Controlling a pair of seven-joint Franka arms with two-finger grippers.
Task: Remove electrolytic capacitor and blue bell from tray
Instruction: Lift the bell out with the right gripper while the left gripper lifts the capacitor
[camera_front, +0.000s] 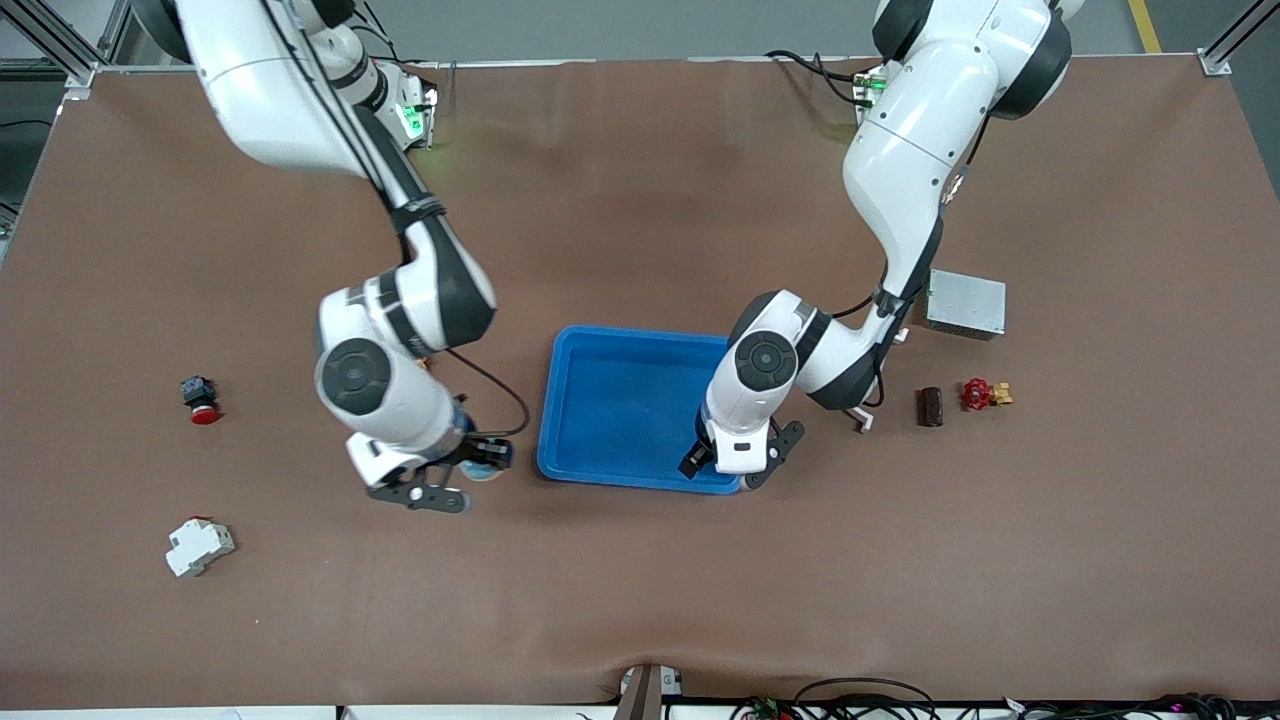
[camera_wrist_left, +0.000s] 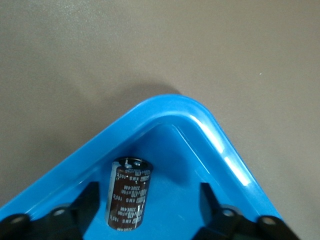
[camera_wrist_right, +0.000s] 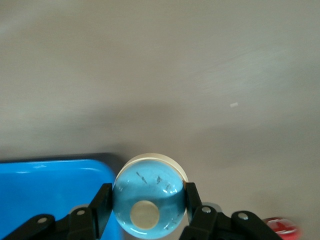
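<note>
— Where is the capacitor (camera_wrist_left: 131, 192)?

— Lying on its side in a corner of the blue tray (camera_front: 600, 400), at the tray's edge nearest the front camera, toward the left arm's end. The left gripper (camera_wrist_left: 145, 212) hangs right over it with the fingers (camera_wrist_left: 207, 200) spread apart, clear of the capacitor on both sides.

— And the bell (camera_wrist_right: 149, 202)?

— It is a translucent blue dome, clamped between the fingers of the right gripper (camera_front: 470, 470), over the table just beside the tray, toward the right arm's end.
</note>
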